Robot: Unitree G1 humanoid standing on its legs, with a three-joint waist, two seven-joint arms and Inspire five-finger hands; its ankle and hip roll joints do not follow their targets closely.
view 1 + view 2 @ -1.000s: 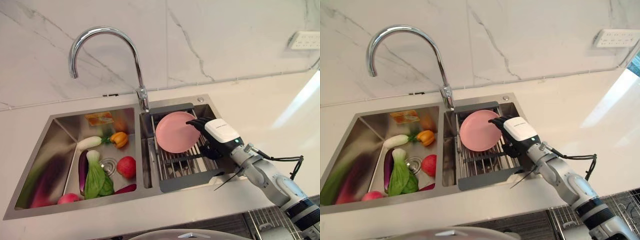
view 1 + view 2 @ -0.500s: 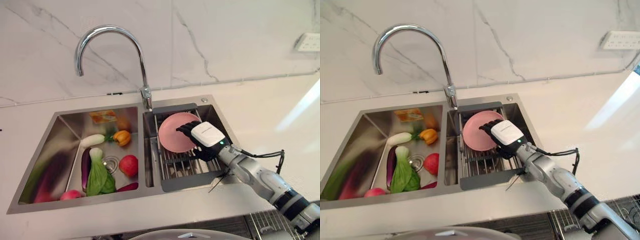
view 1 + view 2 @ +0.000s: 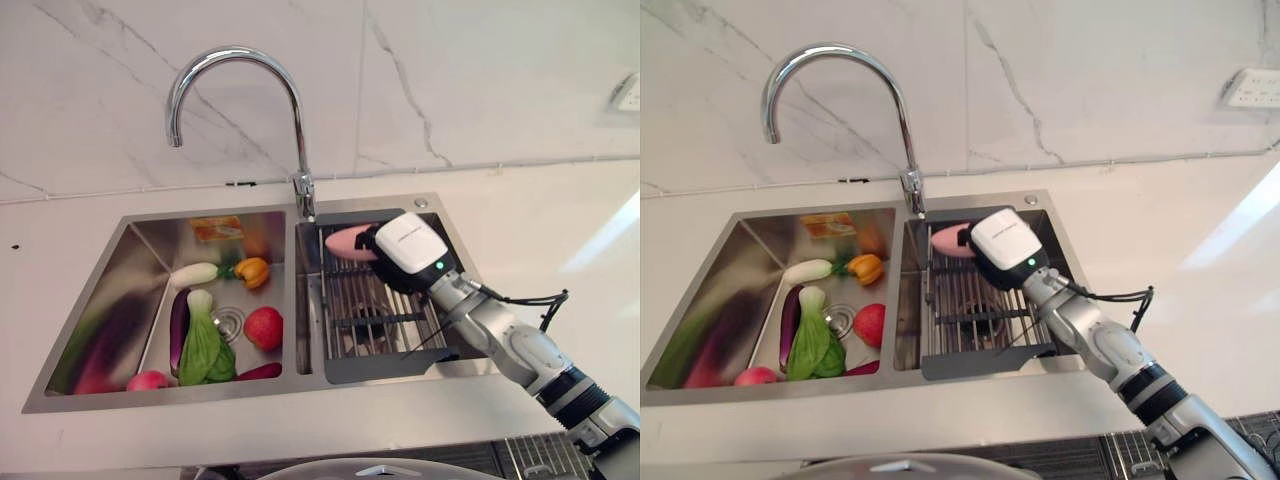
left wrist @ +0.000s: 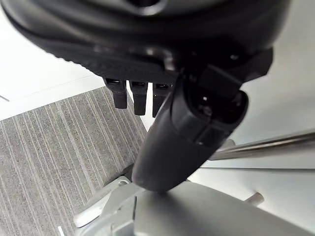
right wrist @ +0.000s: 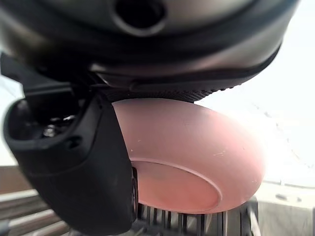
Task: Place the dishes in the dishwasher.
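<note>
My right hand [image 3: 408,250] is over the back part of the wire rack [image 3: 375,318] in the right sink basin [image 3: 437,232], beside the faucet [image 3: 243,110]. Its thumb and fingers are clamped on the pink plate [image 5: 197,157], which is above the rack bars, near the faucet base. In the left basin of the sink lie vegetables [image 3: 205,345]. My left hand [image 4: 187,132] hangs over grey floor, fingers relaxed and holding nothing.
</note>
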